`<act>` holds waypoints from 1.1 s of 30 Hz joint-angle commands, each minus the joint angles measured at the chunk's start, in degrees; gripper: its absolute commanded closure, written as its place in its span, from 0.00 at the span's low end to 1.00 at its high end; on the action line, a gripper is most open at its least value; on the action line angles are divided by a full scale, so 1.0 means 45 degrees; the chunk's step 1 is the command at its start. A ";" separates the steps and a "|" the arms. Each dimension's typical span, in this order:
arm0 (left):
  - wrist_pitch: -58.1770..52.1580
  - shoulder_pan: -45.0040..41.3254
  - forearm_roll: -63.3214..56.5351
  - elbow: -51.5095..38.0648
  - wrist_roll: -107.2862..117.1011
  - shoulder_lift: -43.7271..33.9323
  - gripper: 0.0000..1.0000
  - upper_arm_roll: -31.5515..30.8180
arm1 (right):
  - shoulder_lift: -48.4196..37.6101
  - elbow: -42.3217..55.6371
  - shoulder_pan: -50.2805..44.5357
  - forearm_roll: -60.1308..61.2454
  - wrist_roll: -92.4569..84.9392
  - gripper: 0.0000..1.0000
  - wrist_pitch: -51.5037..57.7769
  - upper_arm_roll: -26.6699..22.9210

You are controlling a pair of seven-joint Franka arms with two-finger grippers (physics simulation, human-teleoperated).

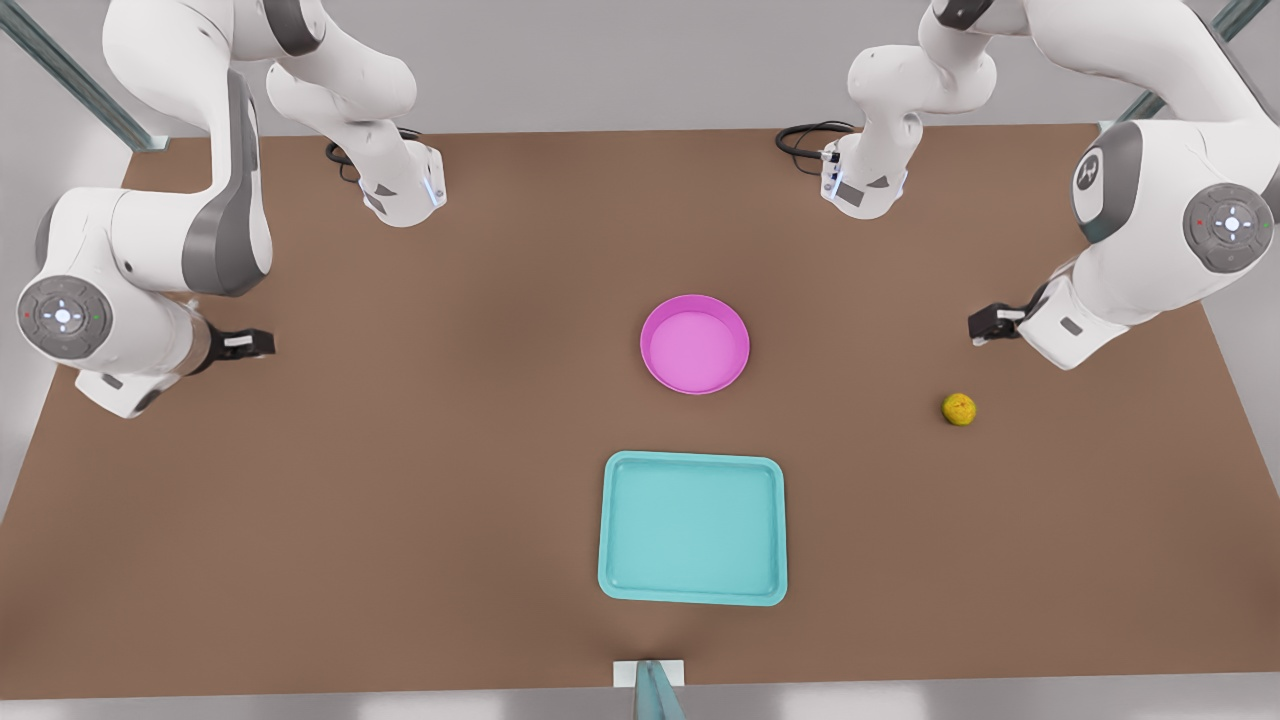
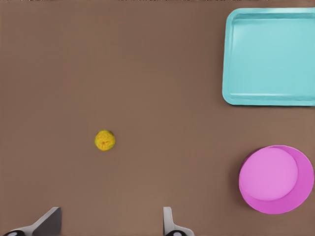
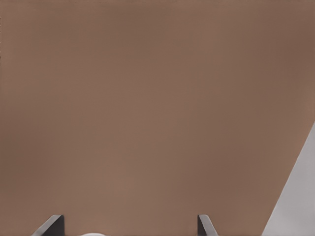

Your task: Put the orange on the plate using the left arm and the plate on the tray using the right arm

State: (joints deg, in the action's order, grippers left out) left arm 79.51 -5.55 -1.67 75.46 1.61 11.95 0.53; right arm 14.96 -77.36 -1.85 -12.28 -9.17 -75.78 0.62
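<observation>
The orange (image 1: 959,409) (image 2: 105,140) lies on the brown table toward the front view's right, apart from everything. My left gripper (image 1: 990,325) (image 2: 110,216) hovers close by it on that side, open, nothing between its fingers. The magenta plate (image 1: 695,344) (image 2: 276,179) sits empty near the table's middle. The turquoise tray (image 1: 693,527) (image 2: 269,55) lies empty just in front of the plate, with a gap between them. My right gripper (image 1: 243,343) (image 3: 130,221) waits at the front view's left, open over bare table, far from the plate.
The brown table (image 1: 400,480) has wide bare room on both sides of the plate and tray. Its edge (image 3: 295,196) is close to the right gripper. Both arm bases (image 1: 405,190) stand at the back.
</observation>
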 commanded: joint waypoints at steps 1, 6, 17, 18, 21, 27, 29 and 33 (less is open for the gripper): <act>0.0594 0.0002 0.0038 0.0008 0.0130 -0.0018 0.00 0.0000 | -0.0023 0.0004 0.0000 -0.0004 -0.0833 0.00 -0.0893 -0.0002; 0.5980 0.0158 -0.0079 0.6079 0.0169 0.0509 0.00 0.0645 | 0.0094 -0.0035 0.0020 0.0015 -0.0852 0.00 -0.0893 -0.0002; 1.2059 0.0939 0.0077 0.8660 -0.4402 0.2775 0.00 0.2149 | 0.0543 -0.0152 -0.0098 0.0210 -0.0852 0.00 -0.0893 -0.0002; 1.2039 0.0939 0.0077 0.8679 -0.4402 0.2795 0.00 0.2149 | 0.0485 -0.0132 -0.0098 0.0210 -0.0872 0.00 -0.0874 -0.0002; 1.1942 0.0900 0.0077 0.9011 -0.4226 0.2970 0.00 0.2149 | 0.0484 -0.0132 -0.0098 0.0191 -0.0911 0.00 -0.0854 -0.0002; 1.1609 0.0900 -0.0001 0.8992 -0.5085 0.3478 0.00 0.2149 | 0.0524 -0.0152 -0.0098 0.0210 -0.0930 0.00 -0.0874 -0.0002; 1.1707 0.0920 0.0019 0.8973 -0.5066 0.3810 0.00 0.2149 | 0.0523 -0.0152 -0.0098 0.0210 -0.0911 0.00 -0.0874 -0.0002; 1.1805 0.0939 -0.0001 0.8914 -0.5066 0.4279 0.00 0.2149 | 0.0485 -0.0152 -0.0098 0.0210 -0.0911 0.00 -0.0893 -0.0002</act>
State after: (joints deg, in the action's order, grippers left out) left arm 131.86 -1.32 -1.55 115.61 -13.82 31.14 10.22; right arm 17.25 -78.07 -2.28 -11.38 -12.57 -79.76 0.62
